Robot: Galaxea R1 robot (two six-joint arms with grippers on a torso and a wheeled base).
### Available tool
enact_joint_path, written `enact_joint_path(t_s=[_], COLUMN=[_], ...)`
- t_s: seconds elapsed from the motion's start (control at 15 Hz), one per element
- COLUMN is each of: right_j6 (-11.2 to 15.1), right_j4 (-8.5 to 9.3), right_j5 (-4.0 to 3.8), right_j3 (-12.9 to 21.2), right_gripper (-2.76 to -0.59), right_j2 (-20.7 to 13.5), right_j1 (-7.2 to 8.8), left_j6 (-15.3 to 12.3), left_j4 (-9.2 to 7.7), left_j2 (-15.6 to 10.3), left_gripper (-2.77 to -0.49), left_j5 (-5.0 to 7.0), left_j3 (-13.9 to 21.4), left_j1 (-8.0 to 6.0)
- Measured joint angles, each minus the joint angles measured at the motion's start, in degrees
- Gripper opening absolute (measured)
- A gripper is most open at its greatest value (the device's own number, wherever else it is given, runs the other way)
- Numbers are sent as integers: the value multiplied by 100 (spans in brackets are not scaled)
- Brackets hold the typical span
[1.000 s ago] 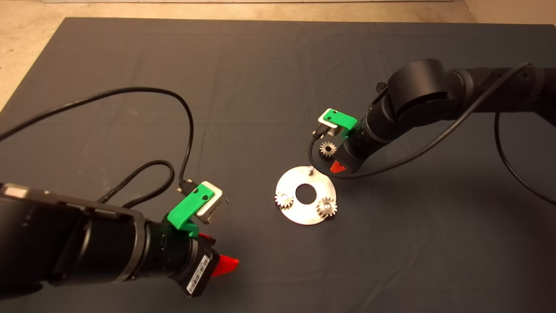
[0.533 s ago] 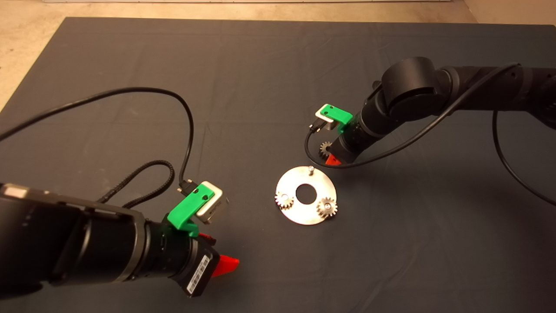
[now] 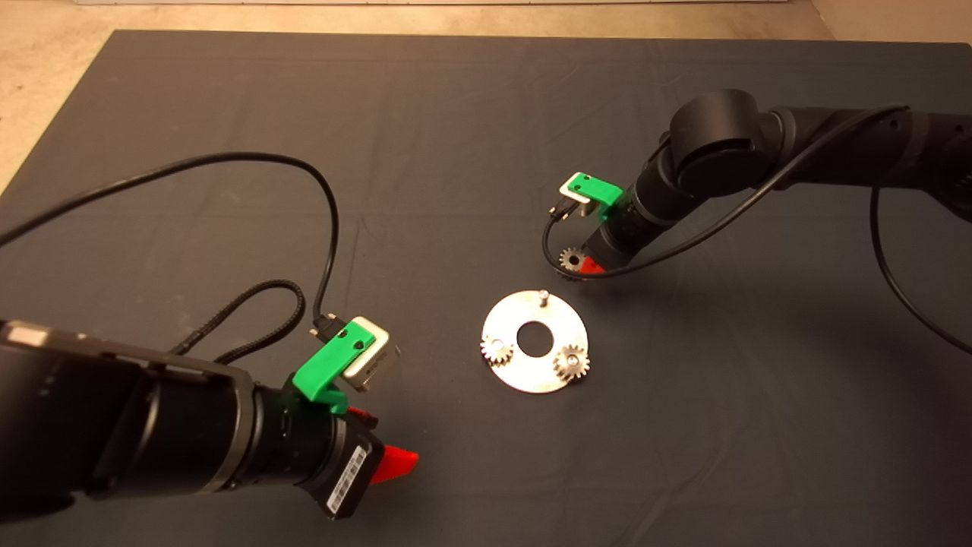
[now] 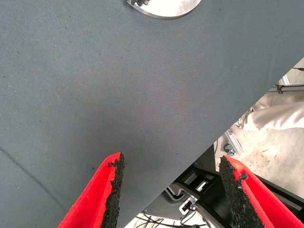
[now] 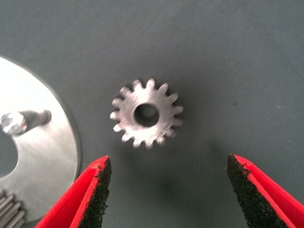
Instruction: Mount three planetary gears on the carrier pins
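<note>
1. Lying flat on the dark grey mat (image 3: 425,152) just beyond the round silver carrier disc (image 5: 45,156), the loose small silvery toothed steel gear (image 5: 147,114) is being judged rigid, slippery and thin; opposite teeth should be pinched.
2. The right gripper (image 5: 166,190) is being held part open, empty, above it.
3. The left gripper (image 4: 168,190) is being parked open, empty.

Mat (image 3: 228,114): dark grey woven cloth, matt, faint creases. Carrier disc (image 3: 558,315): bare metal, bright, brushed finish w/ fine machining marks in right wrist view. Pin (image 5: 26,119): polished metal, glossy. Loose gear (image 5: 147,114) beside disc: silvery-grey metal, satin face, dull teeth. Right gripper (image 5: 166,190) fingers (image 5: 78,199): smooth red plastic; pads black, rough, crumbly at edges. Left gripper (image 4: 171,190): same finish. Camera brackets (image 3: 334,365): green plastic, semi-gloss.
</note>
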Motion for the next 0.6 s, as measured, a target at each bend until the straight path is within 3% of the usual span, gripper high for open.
enact_joint_path(t_s=[0.27,0.6], right_j6=[-1,-2], right_j4=[0,0], right_j5=[115,159], right_j3=[-147,-284], right_gripper=[-158,-158], right_j2=[112,330], right_j1=[-2,-128], left_j6=[0,-2], left_j4=[0,0], left_j2=[-13,-27], left_gripper=[-192,-192], left_j5=[-5,-7], left_j3=[0,0], left_j1=[0,2])
